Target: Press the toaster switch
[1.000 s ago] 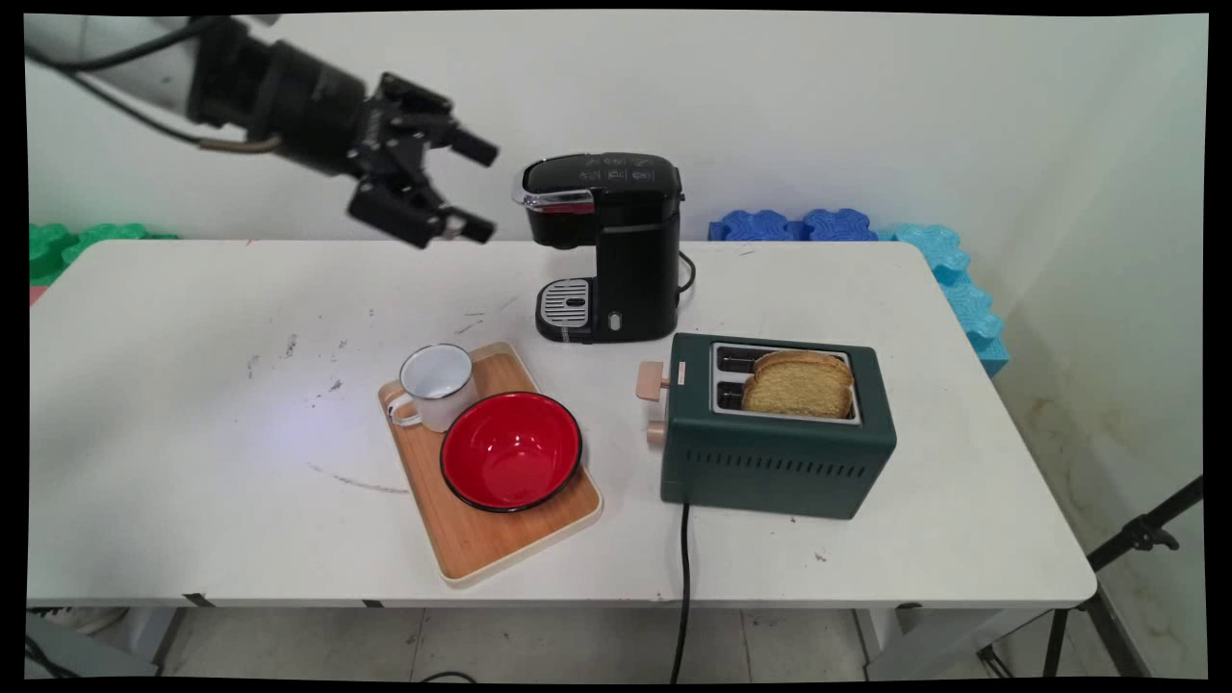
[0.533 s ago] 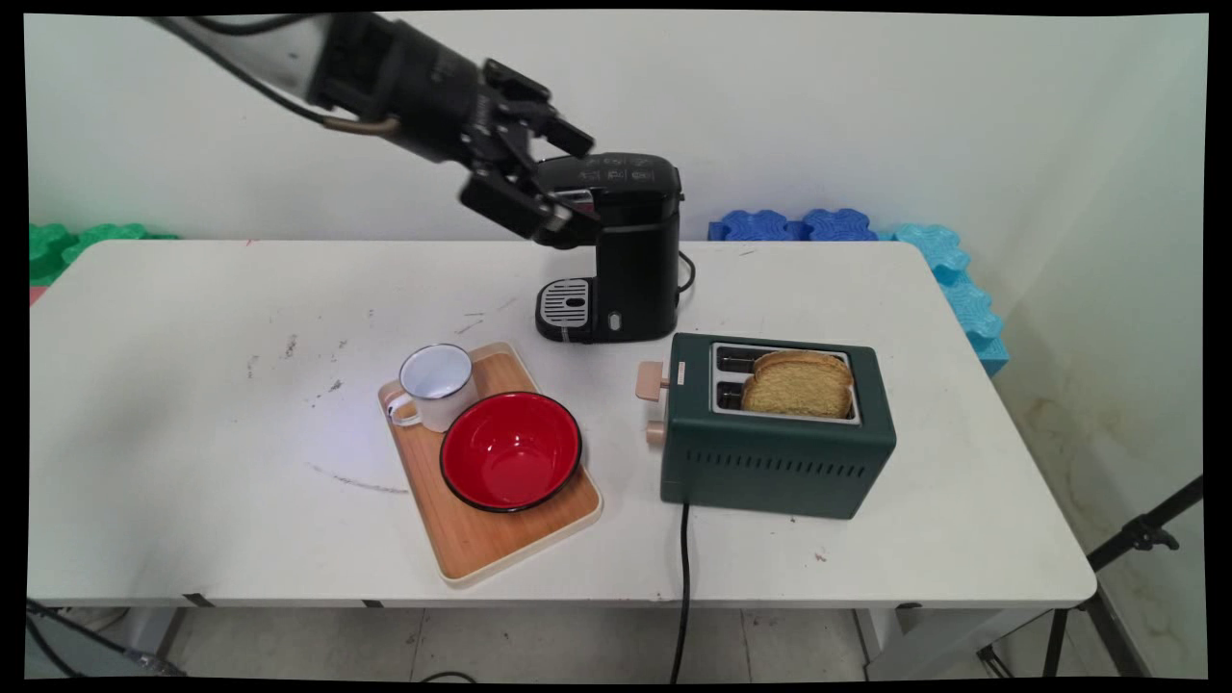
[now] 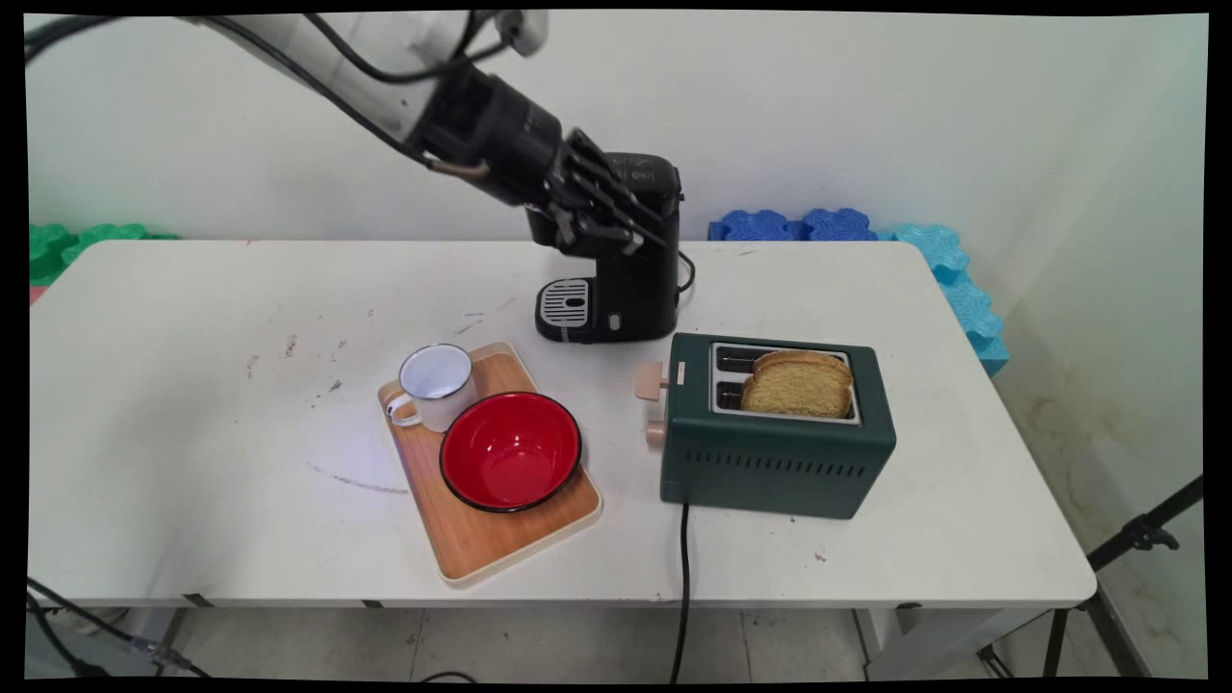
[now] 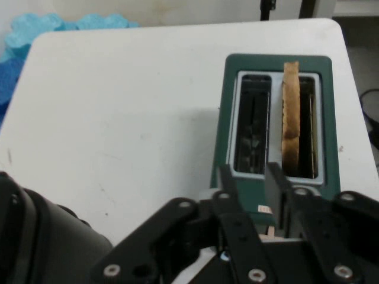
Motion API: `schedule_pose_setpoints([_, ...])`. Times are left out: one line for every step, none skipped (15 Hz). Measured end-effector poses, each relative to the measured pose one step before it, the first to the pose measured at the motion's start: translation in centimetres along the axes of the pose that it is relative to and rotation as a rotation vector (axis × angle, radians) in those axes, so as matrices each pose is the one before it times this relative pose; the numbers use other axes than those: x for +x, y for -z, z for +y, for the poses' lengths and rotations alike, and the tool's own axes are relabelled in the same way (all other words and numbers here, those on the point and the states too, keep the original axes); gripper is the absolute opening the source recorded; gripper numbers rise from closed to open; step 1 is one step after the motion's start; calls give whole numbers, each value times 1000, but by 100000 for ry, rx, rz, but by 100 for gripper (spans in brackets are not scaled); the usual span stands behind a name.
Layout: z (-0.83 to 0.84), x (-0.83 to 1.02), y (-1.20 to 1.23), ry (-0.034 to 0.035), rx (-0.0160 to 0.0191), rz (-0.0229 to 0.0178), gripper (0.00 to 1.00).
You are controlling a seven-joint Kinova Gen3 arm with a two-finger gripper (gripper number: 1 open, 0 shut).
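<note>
My black gripper [image 3: 630, 239] hangs in front of the upper part of the black coffee machine [image 3: 626, 294] at the table's back, pointing down and to the right. Its fingers stand close together with only a narrow gap and hold nothing. In the hand view the gripper [image 4: 251, 177] looks down on the green toaster [image 4: 331, 118], where one slice of toast [image 4: 290, 118] stands in the right slot and the left slot is empty. In the main view the toaster [image 3: 770, 452] stands right of centre with the toast [image 3: 799, 385] sticking up and a beige lever [image 3: 653, 380] on its left end.
A wooden tray [image 3: 481, 539] left of the toaster carries a white enamel mug [image 3: 438, 385] and a red bowl [image 3: 510, 448]. The toaster's black cord [image 3: 683, 577] runs off the front edge. Blue foam mats [image 3: 924, 250] lie behind the table's far right.
The arm has swung right from the table's back left, so the gripper now covers the coffee machine's top. Its fingers, wide open before, have drawn together.
</note>
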Motion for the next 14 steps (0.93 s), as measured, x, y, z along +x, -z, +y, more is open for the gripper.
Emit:
schedule_pose_setpoints([18,-341,-647,647,-778,-1124,0])
schedule_pose_setpoints([13,-289,-522,525,-648,-940,0])
schedule_pose_setpoints([-1,-372,-579,441,-826,-1056,0])
schedule_pose_setpoints([-10,-403,-537,328,-771,-1000,0])
schedule_pose_setpoints([-12,-383,-548,128,-859,-915,0])
schedule_pose_setpoints([2,-301,-354,157,-579,-636,0])
schedule_pose_setpoints([18,-454,-580,-89,-1211,-954,0])
schedule_pose_setpoints([15,-377,-467,-255,-1163,-700,0])
schedule_pose_setpoints([15,-311,-383,-228,-994,-600,0])
schedule_pose_setpoints([11,-349,-415,-384,-1128,-665,0])
schedule_pose_setpoints([1,-288,-321,-456,-898,-533,0])
schedule_pose_setpoints([-22,-314,-402,-611,-1092,-657,0])
schedule_pose_setpoints([-37,-301,-388,-665,-982,-636,0])
schedule_pose_setpoints([-55,-233,-333,-686,-744,-525,0])
